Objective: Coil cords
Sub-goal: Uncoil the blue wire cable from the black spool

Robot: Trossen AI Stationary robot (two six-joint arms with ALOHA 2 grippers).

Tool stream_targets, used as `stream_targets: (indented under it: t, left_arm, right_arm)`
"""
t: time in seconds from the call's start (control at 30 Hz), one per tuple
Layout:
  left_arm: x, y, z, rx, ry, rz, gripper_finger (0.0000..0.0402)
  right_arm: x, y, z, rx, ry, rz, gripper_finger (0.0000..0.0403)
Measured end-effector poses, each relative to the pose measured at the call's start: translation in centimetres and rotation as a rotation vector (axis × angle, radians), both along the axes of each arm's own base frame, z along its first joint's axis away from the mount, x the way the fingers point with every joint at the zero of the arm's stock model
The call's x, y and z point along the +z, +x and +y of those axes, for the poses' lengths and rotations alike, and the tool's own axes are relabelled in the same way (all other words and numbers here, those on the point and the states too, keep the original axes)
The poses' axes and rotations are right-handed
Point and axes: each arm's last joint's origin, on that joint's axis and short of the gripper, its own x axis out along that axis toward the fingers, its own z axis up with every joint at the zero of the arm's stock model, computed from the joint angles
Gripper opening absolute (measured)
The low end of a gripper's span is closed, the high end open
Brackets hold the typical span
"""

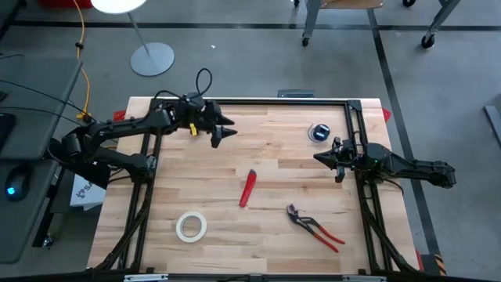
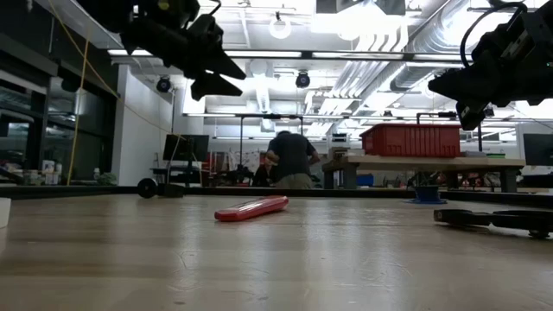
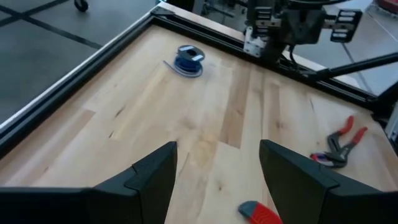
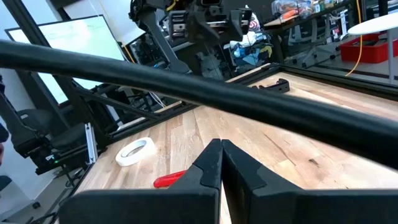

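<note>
Pale wooden tabletop [image 1: 274,168] inside a black frame [image 1: 274,102], with grey workshop floor around it and, far behind in the low view, a person [image 2: 289,159] bent over a bench.

At the left, near the front edge: a white tape roll [image 1: 191,226], lying flat and untouched. Farther back on the left side: the left claw [image 1: 225,131], hanging above the wood, fingers partly open, released, with nothing between them.

Toward the middle: a red tool [image 1: 247,188], flat on the wood, not part of this job. To the right of it, near the front: red-handled pliers [image 1: 313,227], also lying idle.

On the right, at the far side of the tabletop: the small black spool [image 1: 318,132] with the thin blue-violet wire [image 3: 185,64]. Wound mostly onto the spool, as far as visible; only one loose turn or tail resting on the wood just beside it. No long loops anywhere else on the tabletop.

Just in front of the spool, near the right frame rail: the right claw [image 1: 319,159], clenched tight, grasping nothing, raised off the surface and apart from the wire.

Judged from this: coiling nearly finished or finished. Left to do, perhaps, only tucking in that last loose turn. Not possible to tell whether the end of the wire is secured.
</note>
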Motion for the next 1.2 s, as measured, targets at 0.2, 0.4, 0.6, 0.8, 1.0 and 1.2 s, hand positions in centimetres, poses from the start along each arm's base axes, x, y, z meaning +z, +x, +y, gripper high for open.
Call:
stream_targets:
  t: [0.2, 0.4, 0.6, 0.8, 1.0, 1.2]
  left_arm:
    - [0.01, -0.19, 0.37, 0.013, -0.026, -0.006, 0.0225]
    - [0.0, -0.22, 0.41, 0.017, -0.032, -0.006, 0.0222]
    - [-0.01, -0.22, 0.41, 0.017, -0.032, -0.006, 0.0198]
    - [-0.01, -0.22, 0.43, 0.022, -0.029, -0.005, 0.017]
    - [-0.03, -0.24, 0.51, 0.047, -0.018, 0.001, 0.0108]
    - [-0.05, -0.26, 0.54, 0.058, -0.013, 0.004, 0.002]
  right_arm:
    - [0.0, 0.0, 0.0, 0.0, 0.0, 0.0, 0.0]
    - [0.01, 0.0, 0.0, 0.0, 0.0, 0.0, 0.0]
    - [0.01, 0.0, 0.0, 0.0, 0.0, -0.001, 0.0]
    - [0.0, 0.0, 0.0, 0.0, 0.0, -0.001, 0.0]
    - [0.0, 0.0, 0.0, 0.0, 0.0, -0.001, 0.0]
    - [0.0, 0.0, 0.0, 0.0, 0.0, 0.0, 0.0]
